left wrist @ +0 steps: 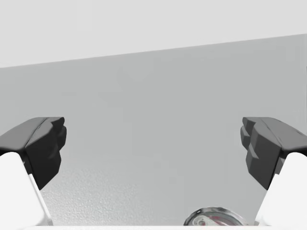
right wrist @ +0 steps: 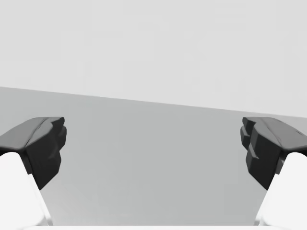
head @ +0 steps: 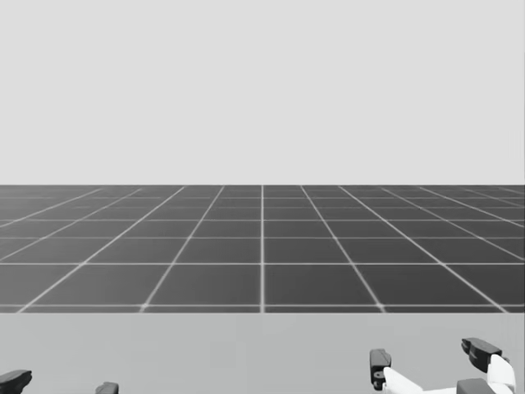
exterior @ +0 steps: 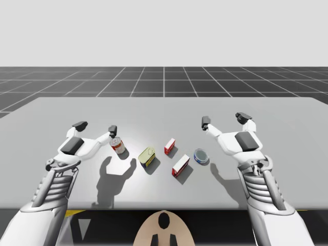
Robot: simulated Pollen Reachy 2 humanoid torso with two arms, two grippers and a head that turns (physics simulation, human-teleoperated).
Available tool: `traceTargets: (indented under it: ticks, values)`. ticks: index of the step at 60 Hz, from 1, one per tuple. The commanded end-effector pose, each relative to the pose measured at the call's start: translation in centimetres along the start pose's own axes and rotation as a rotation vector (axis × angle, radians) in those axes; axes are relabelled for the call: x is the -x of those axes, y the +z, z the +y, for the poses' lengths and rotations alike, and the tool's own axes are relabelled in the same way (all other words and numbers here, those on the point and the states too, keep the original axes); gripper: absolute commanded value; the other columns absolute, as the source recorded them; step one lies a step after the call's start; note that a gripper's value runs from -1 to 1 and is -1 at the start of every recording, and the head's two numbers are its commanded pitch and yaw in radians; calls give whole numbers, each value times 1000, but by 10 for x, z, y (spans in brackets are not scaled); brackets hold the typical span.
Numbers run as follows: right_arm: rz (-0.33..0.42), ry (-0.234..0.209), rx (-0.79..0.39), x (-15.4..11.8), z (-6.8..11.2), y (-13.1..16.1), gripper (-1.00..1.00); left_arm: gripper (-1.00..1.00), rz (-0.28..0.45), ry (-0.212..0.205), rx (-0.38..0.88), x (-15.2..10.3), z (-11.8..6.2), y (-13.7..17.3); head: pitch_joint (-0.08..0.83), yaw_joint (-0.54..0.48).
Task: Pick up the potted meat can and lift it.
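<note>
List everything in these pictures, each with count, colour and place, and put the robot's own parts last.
table: one, grey, under all the things.
floor: one, dark with a pale grid, beyond the table.
round can: one, red and white, upright, leftmost of the things.
squarish can: one, yellow, near the table's middle, between the round can and the boxes.
small box: one, red and white, further from the robot than the long box.
long box: one, red and white, between the squarish can and the flat round can.
flat round can: one, blue, rightmost of the things.
left gripper: one, white with dark fingertips, open, one finger close by the round can.
right gripper: one, white with dark fingertips, open, beyond the flat round can.
</note>
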Motion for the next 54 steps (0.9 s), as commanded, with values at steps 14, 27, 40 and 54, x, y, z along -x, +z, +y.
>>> traceTargets:
  ticks: [14,27,40,54]
  values:
    - [2,-13,16,0,-1,0,-1000,-1000,-9,19,9,-2,0,1,133,-10]
    - [0,-8,25,0,-1,0,-1000,-1000,-17,21,12,-3,1,1,346,-8]
    - [-5,-3,31,-1,-2,0,-1000,-1000,-21,23,16,-4,2,2,501,20]
    - [-5,3,31,-2,-3,1,-1000,-1000,-25,23,18,-5,3,3,600,74]
